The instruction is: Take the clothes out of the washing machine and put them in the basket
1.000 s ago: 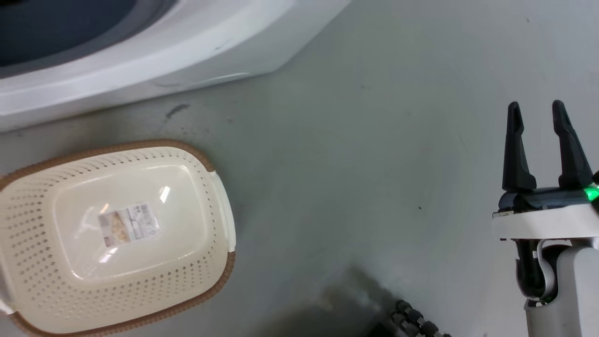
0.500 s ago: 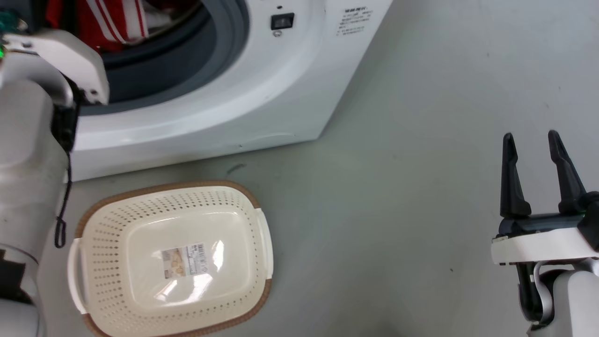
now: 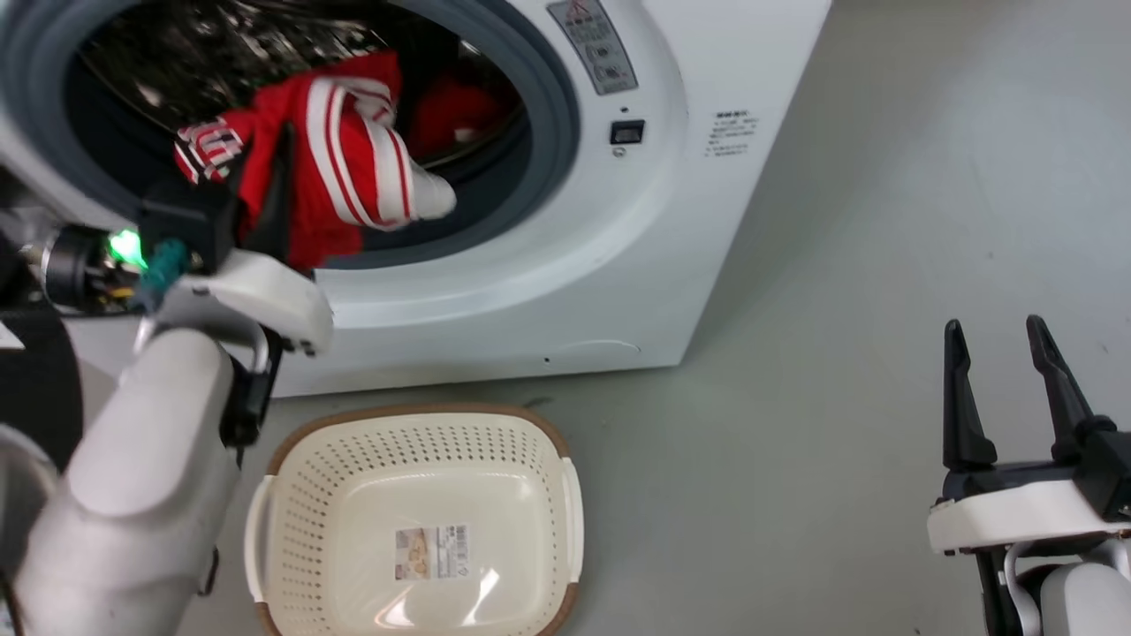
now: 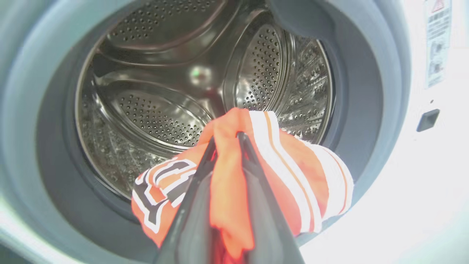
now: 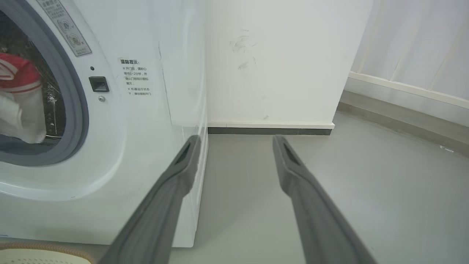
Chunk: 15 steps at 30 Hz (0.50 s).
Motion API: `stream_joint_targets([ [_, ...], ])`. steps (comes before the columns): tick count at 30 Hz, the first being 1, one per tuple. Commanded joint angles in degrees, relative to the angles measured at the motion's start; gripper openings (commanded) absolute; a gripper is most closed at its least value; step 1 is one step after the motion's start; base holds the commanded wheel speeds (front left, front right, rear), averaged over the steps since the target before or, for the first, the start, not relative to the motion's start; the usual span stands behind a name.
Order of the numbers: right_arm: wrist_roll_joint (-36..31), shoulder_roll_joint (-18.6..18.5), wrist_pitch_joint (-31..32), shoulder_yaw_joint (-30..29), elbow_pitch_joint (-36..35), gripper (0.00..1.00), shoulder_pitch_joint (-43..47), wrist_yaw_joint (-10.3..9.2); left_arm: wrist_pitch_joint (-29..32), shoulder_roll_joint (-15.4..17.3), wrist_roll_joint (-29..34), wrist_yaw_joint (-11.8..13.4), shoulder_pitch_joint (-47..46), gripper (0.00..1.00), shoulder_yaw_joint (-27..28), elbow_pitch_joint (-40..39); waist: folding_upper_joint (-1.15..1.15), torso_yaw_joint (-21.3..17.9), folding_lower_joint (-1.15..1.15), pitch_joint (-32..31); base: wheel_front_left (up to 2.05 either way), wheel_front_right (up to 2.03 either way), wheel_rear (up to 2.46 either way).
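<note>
**Unloading stage.** The left gripper (image 4: 226,138), at the mouth of the washing machine (image 3: 618,265), is clamped on a fold of the red, white-striped garment (image 3: 353,168). This garment hangs from its fingers in front of the grey door seal (image 3: 557,132), and a second red garment (image 3: 451,110) lies deeper in the steel drum (image 4: 154,110), beyond the fingertips. The basket (image 3: 300,512) stands on the floor (image 3: 795,309) below this gripper, just before the machine, while the right gripper (image 3: 994,331) is well to the right of both, its fingers spread apart.
</note>
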Motion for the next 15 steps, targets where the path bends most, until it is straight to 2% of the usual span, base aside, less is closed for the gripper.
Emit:
stream_joint_targets([
  [1,-0.23,-0.04,-0.12,-0.44,0.23,1.00,0.96,-0.04,-0.27,-0.73,0.29,0.20,2.30,0.00,0.13,-1.72,0.00,2.66,0.02,-2.77,0.00,0.00,0.00],
  [9,-0.84,-0.04,-0.12,-1.51,0.56,1.00,2.75,-0.04,-0.08,-1.67,-0.60,1.62,15.44,0.00,-0.74,-10.22,0.00,6.05,0.02,-5.48,0.00,0.00,0.00],
  [15,-1.29,-0.04,-0.12,-1.80,0.02,1.00,2.71,-0.04,1.50,-1.37,-1.84,2.45,21.59,0.00,-1.75,-11.36,0.00,6.74,0.02,-4.56,0.00,0.00,0.00],
])
